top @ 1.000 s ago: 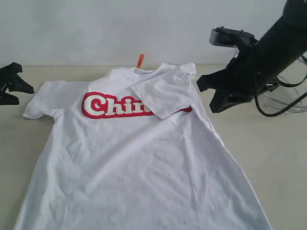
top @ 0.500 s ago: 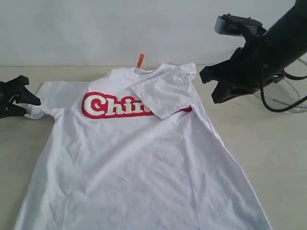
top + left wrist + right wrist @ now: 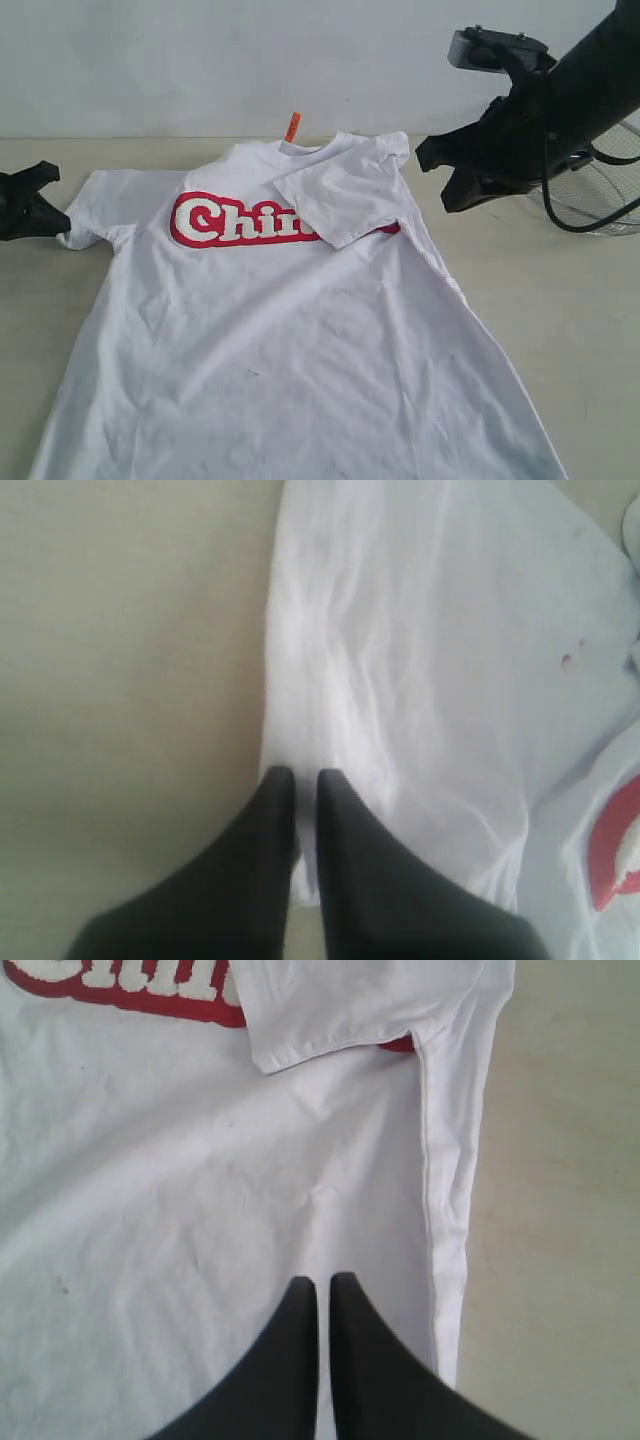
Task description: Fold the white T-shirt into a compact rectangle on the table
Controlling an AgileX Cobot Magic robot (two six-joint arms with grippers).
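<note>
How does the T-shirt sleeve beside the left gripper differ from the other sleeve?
The spread sleeve, by the left gripper, lies flat on the table; the folded sleeve lies over the white T-shirt. The spread sleeve leaves the lettering clear; the folded sleeve covers its end. The left gripper pinches only the spread sleeve. Both are white.

Left end effector (image 3: 58,222) seemingly grips T-shirt (image 3: 290,340)
</note>
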